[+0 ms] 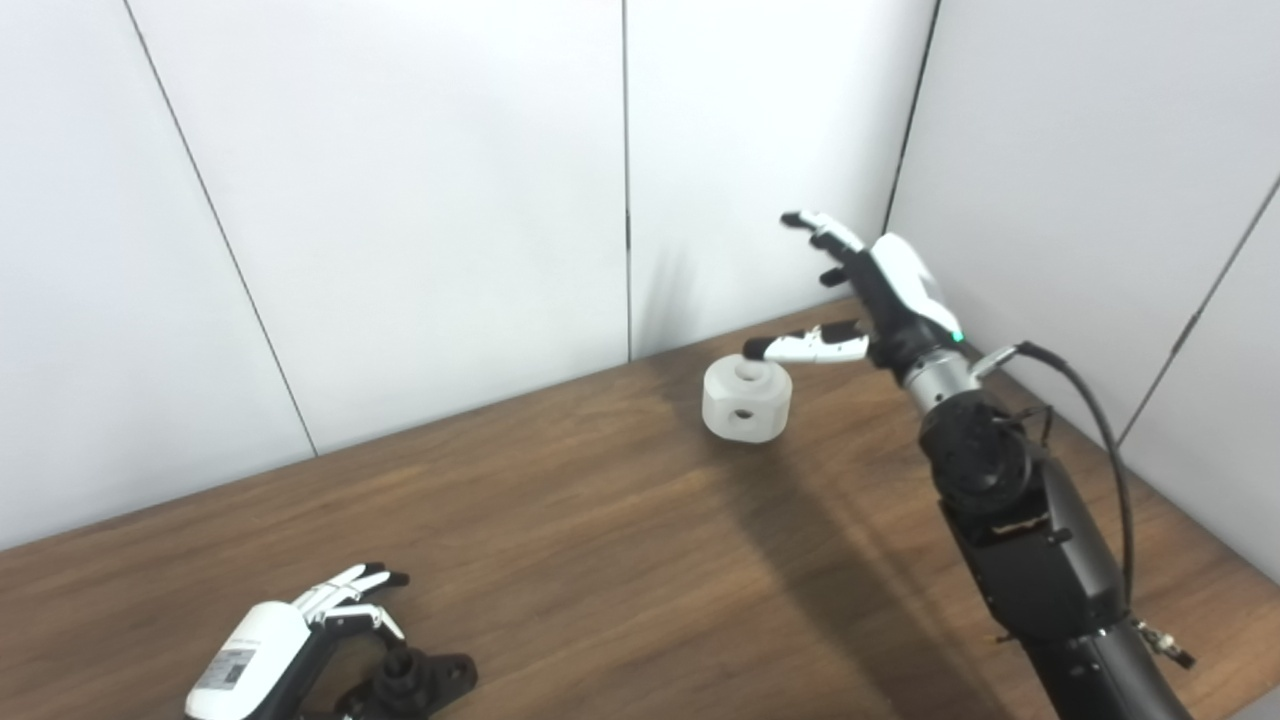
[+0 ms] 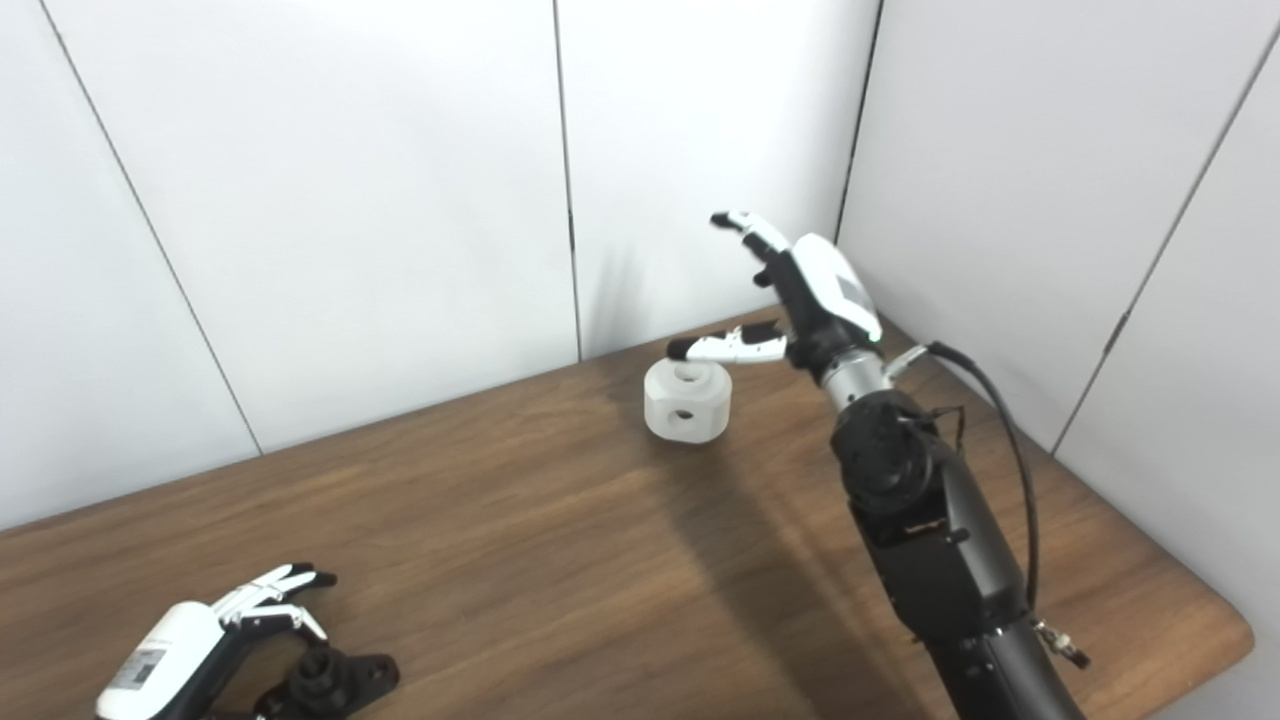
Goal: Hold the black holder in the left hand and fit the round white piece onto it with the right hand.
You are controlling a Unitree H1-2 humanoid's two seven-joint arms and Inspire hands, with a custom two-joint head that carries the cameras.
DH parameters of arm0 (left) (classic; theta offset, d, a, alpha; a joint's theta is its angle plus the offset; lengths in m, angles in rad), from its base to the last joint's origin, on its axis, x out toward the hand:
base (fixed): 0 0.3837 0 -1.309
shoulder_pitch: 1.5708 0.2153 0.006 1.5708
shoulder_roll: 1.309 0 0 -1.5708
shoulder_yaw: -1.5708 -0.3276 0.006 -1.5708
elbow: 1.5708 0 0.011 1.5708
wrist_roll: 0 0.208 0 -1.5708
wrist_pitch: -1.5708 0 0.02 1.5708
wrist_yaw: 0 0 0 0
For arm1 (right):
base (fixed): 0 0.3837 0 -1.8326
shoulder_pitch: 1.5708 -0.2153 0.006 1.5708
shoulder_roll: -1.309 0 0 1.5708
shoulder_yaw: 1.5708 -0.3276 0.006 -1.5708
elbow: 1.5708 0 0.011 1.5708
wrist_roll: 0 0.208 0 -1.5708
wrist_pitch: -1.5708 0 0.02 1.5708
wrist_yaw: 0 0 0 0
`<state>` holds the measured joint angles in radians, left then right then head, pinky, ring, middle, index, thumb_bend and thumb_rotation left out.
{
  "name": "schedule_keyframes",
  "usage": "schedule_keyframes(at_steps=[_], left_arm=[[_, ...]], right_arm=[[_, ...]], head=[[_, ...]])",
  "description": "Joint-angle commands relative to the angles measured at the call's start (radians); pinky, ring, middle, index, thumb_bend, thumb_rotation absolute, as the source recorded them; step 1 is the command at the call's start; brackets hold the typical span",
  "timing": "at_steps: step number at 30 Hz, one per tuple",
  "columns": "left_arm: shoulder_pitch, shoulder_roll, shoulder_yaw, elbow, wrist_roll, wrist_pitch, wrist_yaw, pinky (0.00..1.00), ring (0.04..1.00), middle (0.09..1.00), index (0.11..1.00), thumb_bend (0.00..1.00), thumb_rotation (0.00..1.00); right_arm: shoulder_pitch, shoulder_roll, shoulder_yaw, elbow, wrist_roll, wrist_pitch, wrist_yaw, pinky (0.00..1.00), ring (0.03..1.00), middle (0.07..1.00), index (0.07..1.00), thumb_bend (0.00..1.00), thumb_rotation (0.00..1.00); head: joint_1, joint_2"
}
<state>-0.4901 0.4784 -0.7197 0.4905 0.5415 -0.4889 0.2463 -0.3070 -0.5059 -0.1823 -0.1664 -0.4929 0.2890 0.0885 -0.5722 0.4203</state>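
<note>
The round white piece (image 1: 747,401) stands on the wooden table (image 1: 600,530) near the back wall; it has a hole on top and one in its side. My right hand (image 1: 860,290) is open and raised just right of and above it, thumb stretched over its top, not touching. The black holder (image 1: 415,682) lies on the table at the bottom left. My left hand (image 1: 290,650) is open beside it, fingers spread over its left side; I cannot tell if they touch it. Both also show in the right eye view: the white piece (image 2: 687,400), the holder (image 2: 330,682).
White wall panels (image 1: 400,200) close the table at the back and on the right. The table's right corner edge (image 2: 1235,625) is rounded. A black cable (image 1: 1090,420) loops from the right wrist.
</note>
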Motion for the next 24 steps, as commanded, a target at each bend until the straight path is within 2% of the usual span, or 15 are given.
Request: schedule_keyframes(at_steps=[1,3,7,11,14,24], left_arm=[[0.085,0.034,-0.051,0.097,0.048,0.019,-0.044,0.87,0.92,0.864,0.483,0.52,0.05],[0.089,0.039,-0.048,0.09,0.032,0.019,-0.05,0.88,0.925,0.867,0.484,0.52,0.05],[0.094,0.041,-0.048,0.091,0.027,0.019,-0.043,0.88,0.929,0.87,0.484,0.52,0.05],[0.101,0.041,-0.045,0.089,0.025,0.019,-0.044,0.88,0.927,0.869,0.484,0.52,0.05],[0.102,0.045,-0.044,0.084,0.033,0.019,-0.047,0.89,0.929,0.873,0.484,0.52,0.05],[0.098,0.05,-0.054,0.087,0.044,0.019,-0.034,0.88,0.928,0.874,0.484,0.52,0.05]], right_arm=[[-0.048,-0.038,0.003,0.023,-0.001,-0.006,-0.007,0.8,0.923,0.955,0.906,0.8,0.46],[-0.055,-0.04,0.02,0.065,0.0,-0.019,-0.011,0.8,0.931,0.96,0.903,0.82,0.47],[-0.072,-0.044,0.059,0.139,-0.008,-0.045,-0.02,0.72,0.903,0.957,0.904,0.91,0.51],[-0.101,-0.053,0.096,0.211,-0.007,-0.043,-0.01,0.66,0.87,0.966,0.912,0.95,0.54],[-0.12,-0.067,0.119,0.258,-0.006,-0.045,-0.002,0.72,0.907,0.968,0.919,0.94,0.55],[-0.145,-0.078,0.14,0.339,0.028,-0.045,0.004,0.75,0.931,0.971,0.93,0.96,0.55]], head=[[0.0,0.001],[0.0,0.002],[-0.002,0.001],[0.004,0.004],[0.006,0.006],[0.018,0.007]])
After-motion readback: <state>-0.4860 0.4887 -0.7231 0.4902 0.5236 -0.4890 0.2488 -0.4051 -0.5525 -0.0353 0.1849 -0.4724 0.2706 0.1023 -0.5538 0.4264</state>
